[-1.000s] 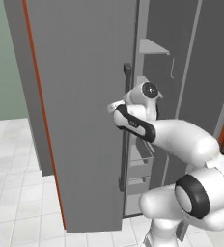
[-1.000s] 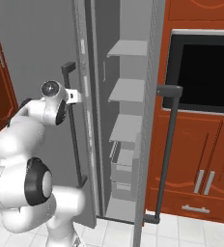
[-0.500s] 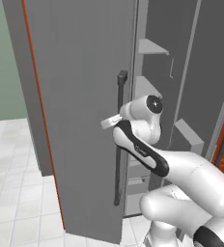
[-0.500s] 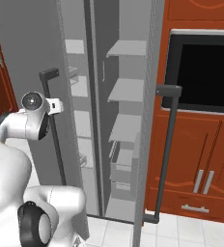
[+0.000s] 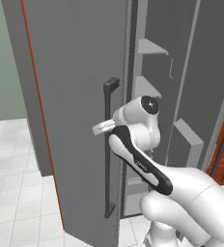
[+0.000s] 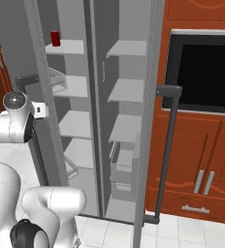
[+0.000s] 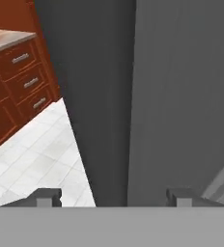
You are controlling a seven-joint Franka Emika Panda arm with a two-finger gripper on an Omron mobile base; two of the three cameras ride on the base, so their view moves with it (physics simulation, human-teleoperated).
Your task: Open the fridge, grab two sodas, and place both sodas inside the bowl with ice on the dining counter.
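The grey fridge (image 5: 75,96) has both doors swung out. My gripper (image 5: 102,129) sits at the dark bar handle (image 5: 108,159) of the left door, about halfway up. In the hand view its fingertips (image 7: 46,197) stand wide apart, open, with a dark upright bar (image 7: 102,106) between them and untouched. From the right base camera my gripper (image 6: 39,110) shows beside the left door's edge. One red soda (image 6: 56,38) stands upright on the top shelf (image 6: 68,47) of the left compartment. The bowl and the dining counter are out of view.
The right door's long handle (image 6: 166,145) juts out toward me. Reddish-brown cabinets (image 6: 201,160) and a black oven window (image 6: 204,72) stand right of the fridge. Reddish-brown drawers (image 7: 17,82) under a pale top and white floor tiles (image 7: 41,159) lie beyond the door.
The left door has swung wider, so the left compartment and the red can now show. My gripper has gone from shut on the handle to open.
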